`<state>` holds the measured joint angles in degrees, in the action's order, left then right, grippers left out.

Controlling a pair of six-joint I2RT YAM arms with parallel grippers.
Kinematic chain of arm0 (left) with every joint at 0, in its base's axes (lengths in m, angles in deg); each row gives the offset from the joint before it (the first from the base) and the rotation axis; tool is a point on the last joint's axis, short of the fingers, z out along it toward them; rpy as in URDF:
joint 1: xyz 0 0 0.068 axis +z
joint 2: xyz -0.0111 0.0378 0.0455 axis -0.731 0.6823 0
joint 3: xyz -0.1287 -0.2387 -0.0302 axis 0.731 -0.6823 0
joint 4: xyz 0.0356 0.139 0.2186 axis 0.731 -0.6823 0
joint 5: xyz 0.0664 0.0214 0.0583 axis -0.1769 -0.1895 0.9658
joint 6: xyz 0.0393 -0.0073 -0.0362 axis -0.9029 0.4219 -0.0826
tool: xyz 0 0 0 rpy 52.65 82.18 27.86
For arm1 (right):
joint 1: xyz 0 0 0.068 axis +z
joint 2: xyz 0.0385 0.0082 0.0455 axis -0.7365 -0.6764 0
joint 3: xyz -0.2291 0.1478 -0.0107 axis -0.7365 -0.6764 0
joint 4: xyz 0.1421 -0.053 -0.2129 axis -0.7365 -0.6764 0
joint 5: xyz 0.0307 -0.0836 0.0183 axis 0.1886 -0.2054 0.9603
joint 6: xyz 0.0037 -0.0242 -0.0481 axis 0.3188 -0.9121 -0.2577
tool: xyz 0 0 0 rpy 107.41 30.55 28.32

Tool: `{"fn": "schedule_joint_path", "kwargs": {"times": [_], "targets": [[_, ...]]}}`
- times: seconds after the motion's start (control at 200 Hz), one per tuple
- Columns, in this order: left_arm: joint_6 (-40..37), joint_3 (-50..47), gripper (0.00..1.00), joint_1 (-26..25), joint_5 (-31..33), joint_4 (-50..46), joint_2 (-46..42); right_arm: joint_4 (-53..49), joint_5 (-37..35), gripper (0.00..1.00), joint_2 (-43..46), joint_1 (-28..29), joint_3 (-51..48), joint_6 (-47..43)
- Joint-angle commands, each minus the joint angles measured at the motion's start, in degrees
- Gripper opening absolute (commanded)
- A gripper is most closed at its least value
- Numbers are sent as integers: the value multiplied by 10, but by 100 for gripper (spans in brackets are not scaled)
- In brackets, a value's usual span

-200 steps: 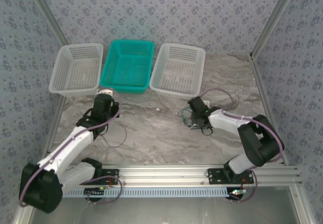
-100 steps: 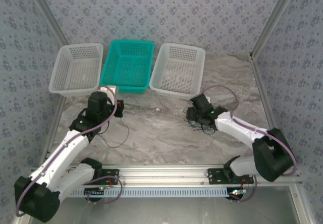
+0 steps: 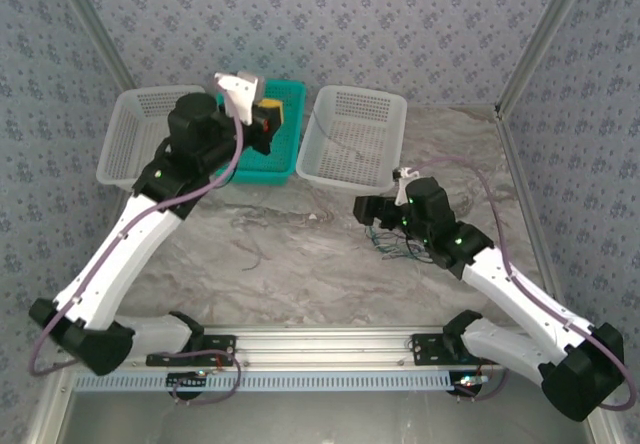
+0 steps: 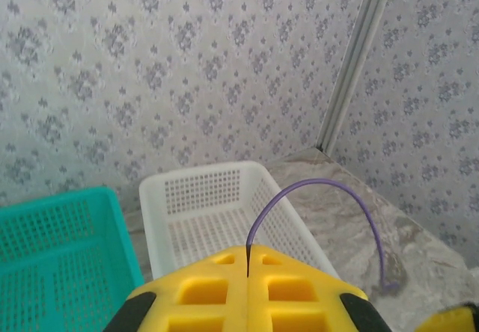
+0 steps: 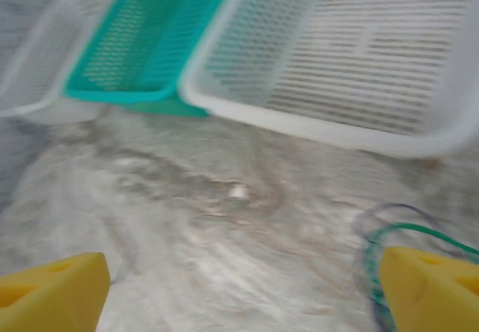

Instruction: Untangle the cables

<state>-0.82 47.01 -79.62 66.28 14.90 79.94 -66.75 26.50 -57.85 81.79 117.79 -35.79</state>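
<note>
1. Table [image 3: 300,284]: a grey marbled top with patterned walls on the left, right and far sides
2. Left arm [image 3: 130,244]: reaches far and high, up over the baskets
3. Right arm [image 3: 510,284]: stretches low across the right half of the table, pointing left toward the centre
4. Three baskets stand side by side along the far edge: white left basket [image 3: 120,134], teal basket [image 3: 290,99] and white right basket [image 3: 340,179]
5. Left gripper [image 3: 268,124] [image 4: 247,276]: sits above the teal basket with its yellow pads clenched together on a thin purple cable [image 4: 322,184]. The cable leaves the seam between the pads, arcs over the right basket and its free end hangs in the air there
6. Right gripper [image 3: 375,214] [image 5: 239,294]: sits just near of the right basket, released, with its fingers [image 5: 52,287] spread wide and nothing between them
7. Cables [image 3: 395,244]: a small dark and green tangle lies on the table right of centre, just near of the right gripper. A green strand [image 5: 419,231] curls beside its right finger
8. Short thin strand [image 3: 250,254]: shows on the table left of centre, well apart from the tangle
</note>
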Motion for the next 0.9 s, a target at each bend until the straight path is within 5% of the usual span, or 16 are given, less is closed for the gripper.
{"fn": "schedule_joint_path", "kwargs": {"times": [0.0, 0.235, 0.37, 0.535, 0.765, 0.894], "targets": [[-18, 69, 0, -3, -9, 5, 41, 113, 101, 99, -11, 20, 3, -70], [17, 138, 0, -10, -62, 18, 73, 313, 60, 100, -150, 26, 30, -204], [34, 143, 0, -18, -77, 29, 71, 423, 89, 92, -274, 23, 90, -231], [34, 143, 0, -19, -59, 17, 61, 438, 131, 68, -380, 20, 176, -203], [25, 116, 0, -16, 1, -5, 22, 420, 133, 0, -379, 18, 188, -192], [25, 72, 0, -10, 29, -7, -6, 381, 140, 0, -317, 21, 192, -182]]}}
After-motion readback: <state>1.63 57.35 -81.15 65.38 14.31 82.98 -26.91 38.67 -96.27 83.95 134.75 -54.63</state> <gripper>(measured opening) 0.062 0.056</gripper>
